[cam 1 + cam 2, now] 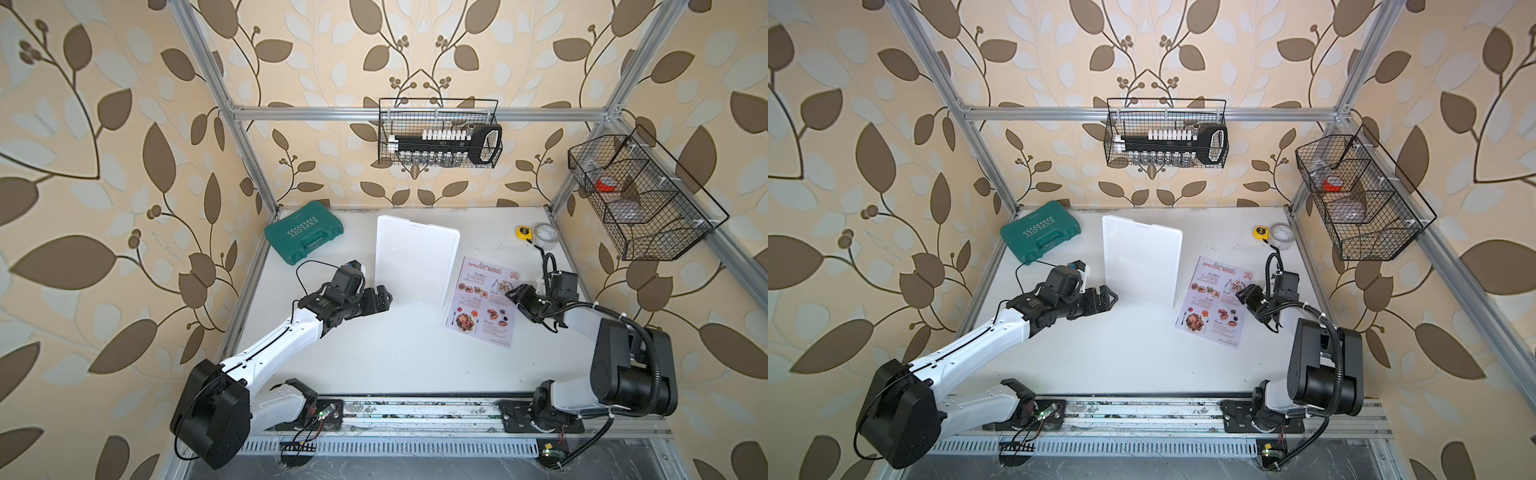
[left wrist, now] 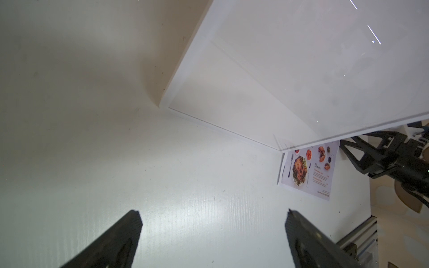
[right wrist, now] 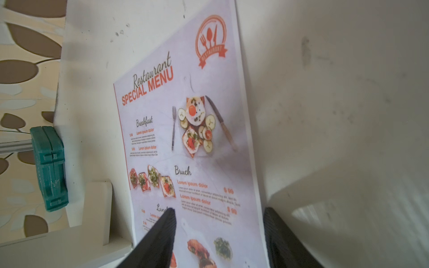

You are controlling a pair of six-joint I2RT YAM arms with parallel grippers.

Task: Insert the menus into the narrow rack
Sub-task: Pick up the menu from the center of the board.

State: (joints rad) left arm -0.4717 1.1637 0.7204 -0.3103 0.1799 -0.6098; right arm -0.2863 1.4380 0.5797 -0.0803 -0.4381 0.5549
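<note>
**mk_tinker:** The pickup is the worry here. The menu (image 1: 484, 301) is one thin sheet lying flat on the tabletop (image 1: 374, 357), just beside the rack (image 1: 415, 262) on the right arm's side. The right tool (image 3: 219, 210) sits low over the sheet's long edge. One finger is over the print and the other is off the paper, jaws apart with nothing pinched. Closing on a flat sheet, they'd probably either skate over it or crumple that edge.

**benchrat:** Agreed, and a creased sheet won't go into a narrow slot. Paper held by one edge will likely droop too, so a free corner could catch the rack's rim. That rack also stands upright with nothing holding it. The left tool (image 2: 212, 211) is spread wide and empty, near the rack's lower corner but not touching. A nudge could tip or shove the rack, at a guess.

**mk_tinker:** And the menu itself?

**benchrat:** Pale, with a red "Restaurant SPECIAL MENU" heading toward the far wall, food photos and a red badge in one corner. It's flat, with no folds showing. The rack is frosted white with rounded corners and looks empty.
</note>
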